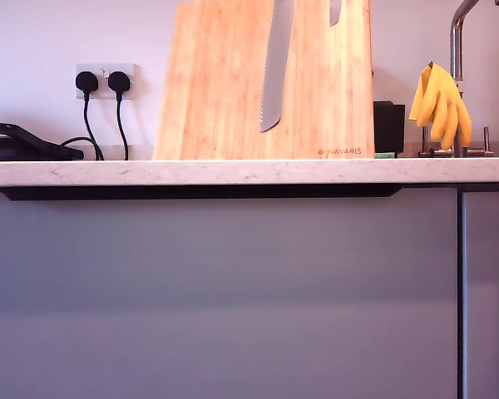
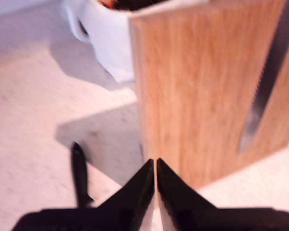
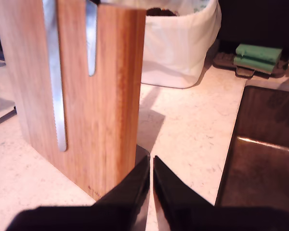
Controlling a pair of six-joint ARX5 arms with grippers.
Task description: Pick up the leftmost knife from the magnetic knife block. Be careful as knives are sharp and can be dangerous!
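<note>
The magnetic knife block (image 1: 224, 91) is a tall bamboo board standing on the white counter (image 1: 233, 172), with red NAVARIS lettering low at the exterior view's right. A long serrated blade (image 1: 274, 71) and a short blade tip (image 1: 335, 12) cling to it. The leftmost knife lies on the counter by my first gripper, and the block's face left of the serrated blade is bare. My first gripper (image 2: 155, 161) is shut and empty, close before the block (image 2: 197, 91) near its bare edge. My second gripper (image 3: 151, 159) is shut and empty by the block's other edge (image 3: 106, 96). Neither gripper appears in the exterior view.
A white container (image 3: 178, 43) stands behind the block, and a dark sink (image 3: 265, 154) lies beside my second gripper. Yellow gloves (image 1: 441, 104) hang on the tap (image 1: 457, 50). Plugged sockets (image 1: 104, 83) and a black appliance (image 1: 25, 145) are at the exterior view's left. A thin black knife (image 2: 79, 173) lies by my first gripper.
</note>
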